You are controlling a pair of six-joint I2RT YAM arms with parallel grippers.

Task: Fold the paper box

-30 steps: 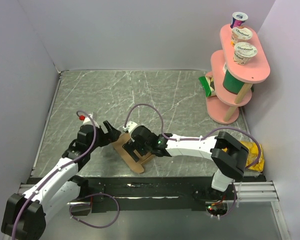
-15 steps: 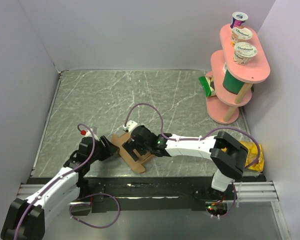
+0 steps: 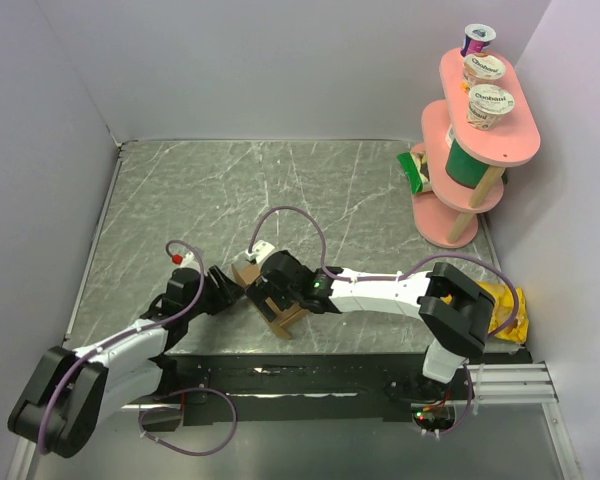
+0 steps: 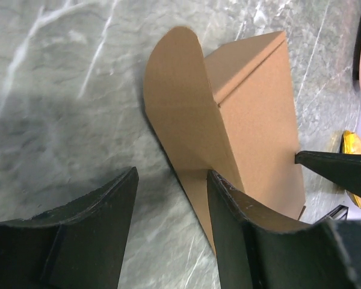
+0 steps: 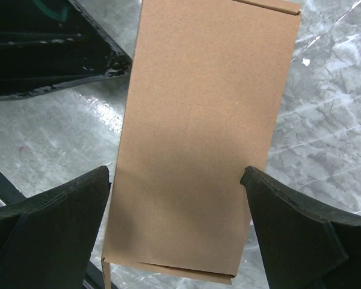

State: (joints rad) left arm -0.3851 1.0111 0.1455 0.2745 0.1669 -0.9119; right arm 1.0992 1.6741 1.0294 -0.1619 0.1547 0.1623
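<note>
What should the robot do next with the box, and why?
Probably push the left hand against the upright rounded flap and fold it over. That flap stands just ahead of its open fingers, while the open right hand straddles the flat panel of the paper box.

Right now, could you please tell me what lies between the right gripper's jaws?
The paper box: in the right wrist view its flat brown panel fills almost the whole stretch between the right gripper's spread jaws.
</note>
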